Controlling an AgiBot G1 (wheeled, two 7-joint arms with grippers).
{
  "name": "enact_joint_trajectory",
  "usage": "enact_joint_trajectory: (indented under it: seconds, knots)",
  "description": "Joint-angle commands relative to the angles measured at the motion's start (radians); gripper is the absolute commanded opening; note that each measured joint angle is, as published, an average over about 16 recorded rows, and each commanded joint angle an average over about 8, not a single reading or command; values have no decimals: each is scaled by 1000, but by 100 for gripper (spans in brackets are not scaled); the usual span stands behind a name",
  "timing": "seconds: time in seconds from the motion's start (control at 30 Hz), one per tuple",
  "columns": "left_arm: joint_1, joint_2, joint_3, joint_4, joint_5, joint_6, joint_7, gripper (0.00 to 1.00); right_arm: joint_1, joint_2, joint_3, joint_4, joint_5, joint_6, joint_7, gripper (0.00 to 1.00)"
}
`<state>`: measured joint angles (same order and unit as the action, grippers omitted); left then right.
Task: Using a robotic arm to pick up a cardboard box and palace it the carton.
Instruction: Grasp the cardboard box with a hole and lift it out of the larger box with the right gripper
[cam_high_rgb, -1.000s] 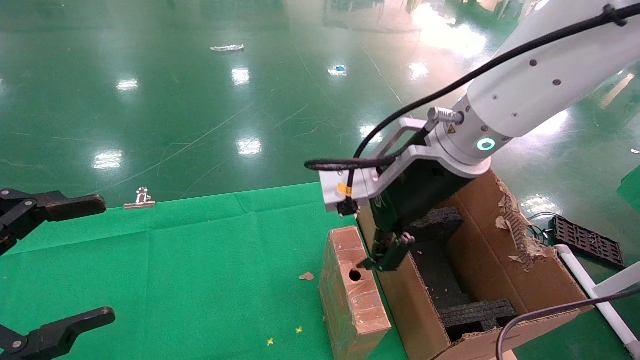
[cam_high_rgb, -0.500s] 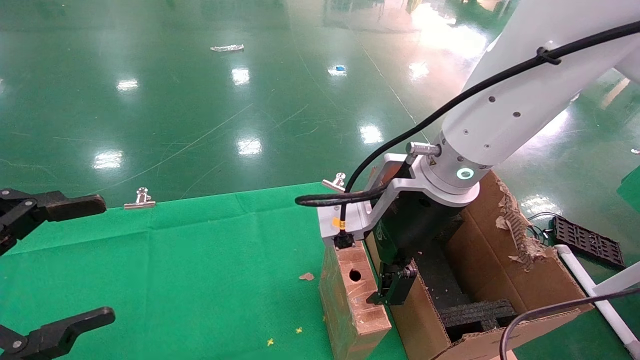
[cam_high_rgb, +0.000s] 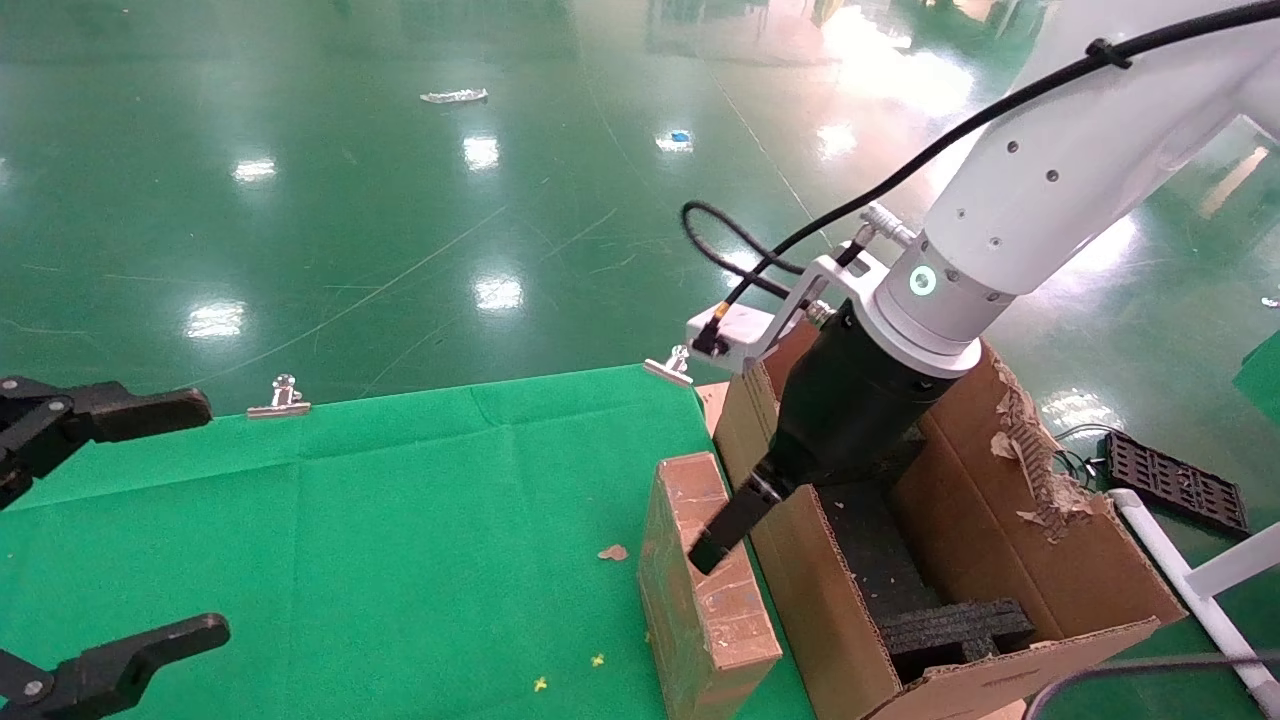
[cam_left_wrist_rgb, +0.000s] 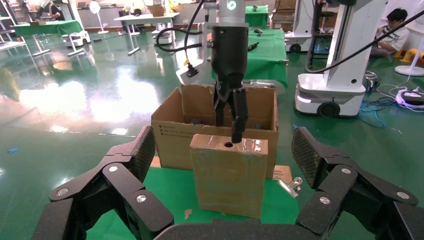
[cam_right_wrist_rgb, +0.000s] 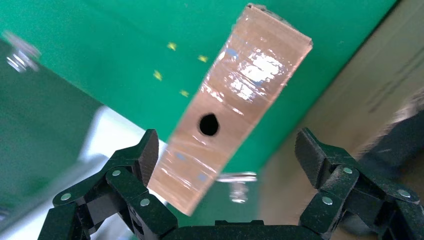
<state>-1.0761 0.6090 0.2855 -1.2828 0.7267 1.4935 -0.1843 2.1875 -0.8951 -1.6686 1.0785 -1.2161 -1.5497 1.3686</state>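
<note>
Right gripper (cam_high_rgb: 712, 540) spread over the cardboard box (cam_high_rgb: 700, 590), poised to grasp.

The box stands on edge at lower centre of the head view, just clear of the carton (cam_high_rgb: 960, 560); centre the fingers across its thin top, lower squarely, then close. Left gripper (cam_high_rgb: 90, 530) idles open, lower left.

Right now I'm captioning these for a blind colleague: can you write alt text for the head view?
The right arm's open tool reaches down over the narrow cardboard box, which stands on green cloth beside the large foam-lined carton. The left tool waits open at the left edge.
</note>
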Motion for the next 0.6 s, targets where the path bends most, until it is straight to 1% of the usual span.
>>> enact_joint_trajectory:
  seconds: [0.03, 0.17, 0.33, 0.37, 0.43, 0.53, 0.57, 0.6]
  knots:
    - [0, 0, 0, 0, 0, 0, 0, 100, -14, 1, -2, -60, 33, 2, 45, 100]
    - [0, 0, 0, 0, 0, 0, 0, 100, -43, -9, -7, -110, 57, 9, 61, 100]
    - [0, 0, 1, 0, -1, 0, 0, 100, -67, -32, -19, -145, 56, 15, 73, 100]
    - [0, 0, 1, 0, -1, 0, 0, 100, -70, -37, -22, -147, 53, 17, 75, 95]
    - [0, 0, 1, 0, -1, 0, 0, 100, -74, -45, -27, -148, 46, 21, 79, 76]
    - [0, 0, 1, 0, -1, -1, 1, 99, -79, -52, -33, -137, 36, 27, 86, 39]
    - [0, -1, 1, 0, -1, -1, 1, 95, -80, -53, -35, -133, 34, 30, 89, 26]
    - [0, -1, 1, 0, -1, -1, 1, 89, -81, -54, -36, -127, 31, 32, 93, 14]
